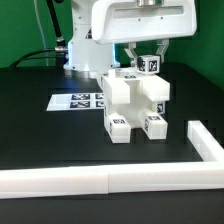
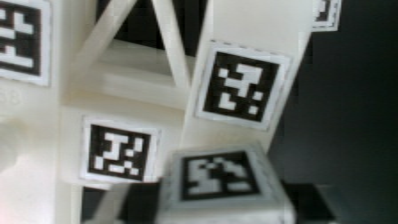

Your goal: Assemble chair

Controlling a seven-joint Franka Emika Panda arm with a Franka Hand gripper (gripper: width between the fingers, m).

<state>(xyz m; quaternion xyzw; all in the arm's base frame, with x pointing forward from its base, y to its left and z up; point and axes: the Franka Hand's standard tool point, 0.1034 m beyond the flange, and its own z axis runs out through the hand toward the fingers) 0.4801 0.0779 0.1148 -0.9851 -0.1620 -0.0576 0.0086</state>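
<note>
The small chunky matte-white plastic chair, a stack of blocky interlocking pieces, stands partly built near the middle of the black worktop. Its topmost piece is a tagged white block, and the robot's hand hangs over it with a finger at each side; I cannot tell whether they pinch it or sit just beside it. The wrist view shows close, blurred white faces and square black-and-white tags. I judge this block is being gripped or seated: squeeze squarely on its flat sides, keep it upright, and press straight down so the chair neither tips nor skids. The flat white marker board lies just to the exterior view's left; the long white border rail runs along the front.
</note>
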